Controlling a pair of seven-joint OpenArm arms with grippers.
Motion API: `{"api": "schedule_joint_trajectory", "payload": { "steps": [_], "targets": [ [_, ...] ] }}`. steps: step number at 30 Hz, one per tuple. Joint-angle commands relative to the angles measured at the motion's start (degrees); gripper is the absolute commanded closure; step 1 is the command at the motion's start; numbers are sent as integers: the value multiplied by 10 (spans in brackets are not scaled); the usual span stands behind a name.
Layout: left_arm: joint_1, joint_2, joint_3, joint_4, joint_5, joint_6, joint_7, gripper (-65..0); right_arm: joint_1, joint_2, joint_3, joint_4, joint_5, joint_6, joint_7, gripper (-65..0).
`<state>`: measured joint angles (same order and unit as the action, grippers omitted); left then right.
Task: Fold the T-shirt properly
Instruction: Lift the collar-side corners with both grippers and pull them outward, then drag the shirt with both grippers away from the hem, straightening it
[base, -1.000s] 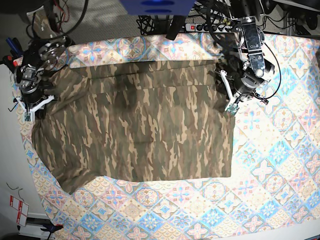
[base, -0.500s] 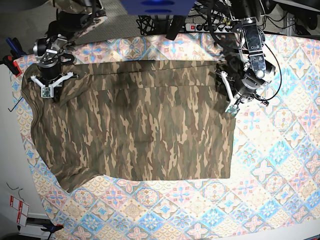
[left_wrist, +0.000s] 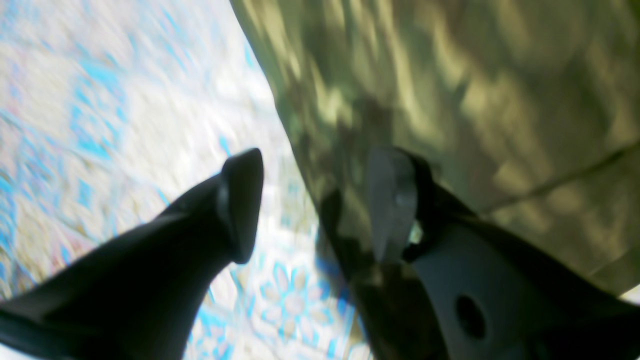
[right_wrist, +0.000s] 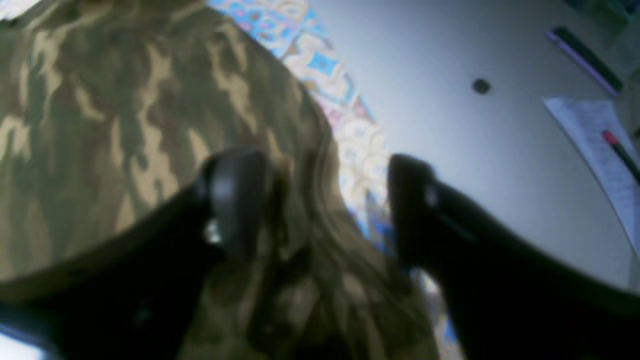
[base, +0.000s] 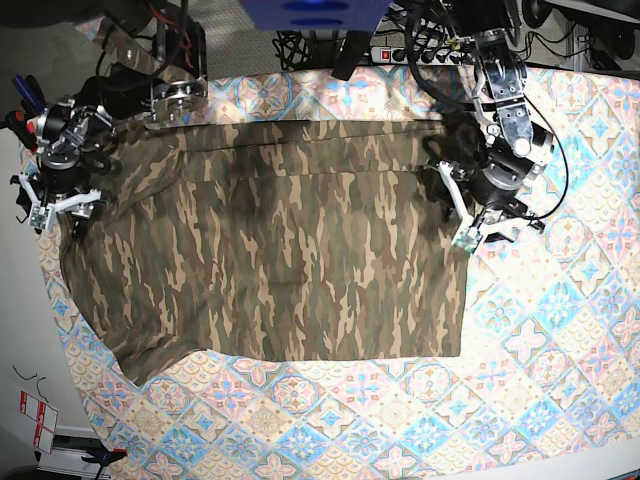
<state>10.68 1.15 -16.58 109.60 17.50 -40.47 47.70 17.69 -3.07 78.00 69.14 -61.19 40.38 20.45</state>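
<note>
Since the olive-brown camouflage fabric T-shirt (base: 270, 240) lies flat lengthwise between my arms, each open, empty gripper straddles an end: left gripper (base: 478, 218) at the hem edge, right gripper (base: 58, 200) at the sleeve side.

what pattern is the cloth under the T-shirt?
Pastel tile pattern, blue and pink florals on cream: cloth under the camouflage T-shirt. Base view shows it best.

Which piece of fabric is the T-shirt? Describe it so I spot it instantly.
Find the pastel tile-patterned cloth covering the table. The T-shirt lies partly folded on it between the two arms. It alone is camouflage: olive, brown and tan streaks.
</note>
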Motion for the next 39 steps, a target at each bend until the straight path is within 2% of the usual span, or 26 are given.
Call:
{"api": "schedule_joint_trajectory", "payload": {
  "steps": [1, 5, 9, 12, 15, 19, 22, 25, 29, 33, 36, 39],
  "targets": [
    [5, -2, -1, 17, -4, 5, -5, -339, 13, 1, 1, 20, 27, -4, 15, -441],
    [41, -3, 1, 37, -4, 5, -5, -342, 17, -1, 2, 66, 87, -4, -13, -462],
    [86, -8, -7, 37, -4, 5, -7, -343, 17, -1, 2, 83, 95, -4, -146, -466],
    [105, -15, -43, 31, -10, 5, -10, -344, 17, 31, 2, 57, 95, -4, -253, -516],
    [104, -16, -62, 13, -5, 5, -10, -355, 16, 69, 2, 3, 95, -4, -306, -573],
    [103, -41, -65, 9, -5, 5, -10, -406, 15, 97, 11, -54, 95, -4, -318, -581],
    [84, -51, -62, -18, -5, 5, -11, -407, 18, 119, 39, -101, 95, -4, -317, -581],
    [45, -56, -62, -96, -4, 5, -11, -407, 18, 145, 47, -157, 92, -4, -318, -581],
    [6, -71, -61, -185, -5, 5, -11, -407, 16, 166, 48, -216, 92, -4, -318, -581],
    [4, -71, -29, -201, -6, 5, -11, -406, 14, 174, 48, -244, 92, -4, -318, -581],
    [23, -70, 14, -201, -10, 5, -11, -392, 8, 173, 44, -242, 87, -4, -318, -515],
    [30, -68, 46, -202, -5, 5, -7, -309, 5, 172, 44, -242, 57, -4, -319, -382]
  ]
}}
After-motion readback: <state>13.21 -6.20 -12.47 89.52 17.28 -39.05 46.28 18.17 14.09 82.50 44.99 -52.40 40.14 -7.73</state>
